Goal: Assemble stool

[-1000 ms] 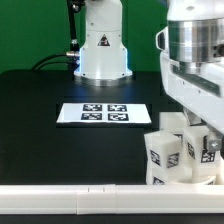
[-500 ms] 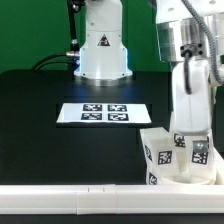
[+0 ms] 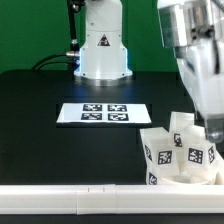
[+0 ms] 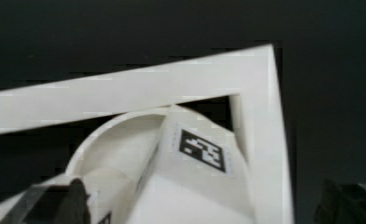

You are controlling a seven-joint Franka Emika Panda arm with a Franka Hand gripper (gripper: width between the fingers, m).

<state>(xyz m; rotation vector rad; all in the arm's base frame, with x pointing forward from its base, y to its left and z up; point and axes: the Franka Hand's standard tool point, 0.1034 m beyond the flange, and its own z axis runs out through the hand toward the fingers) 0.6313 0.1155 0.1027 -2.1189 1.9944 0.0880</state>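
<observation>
The white stool stands upside down at the exterior view's lower right, pushed into the corner of the white border rail. Its short tagged legs point up. My gripper comes down from above at the stool's right side, its tips partly hidden behind a leg. In the wrist view a rounded white leg with a black tag reaches up between my fingers. The dark fingertips stand wide apart, and a gap shows beside the leg. The gripper is open and holds nothing.
The marker board lies flat in the middle of the black table. The robot base stands behind it. The rail corner lies close in front of the stool, at the table's edge.
The arm stayed low over the stool and turned a little. The stool has stayed in the corner.
</observation>
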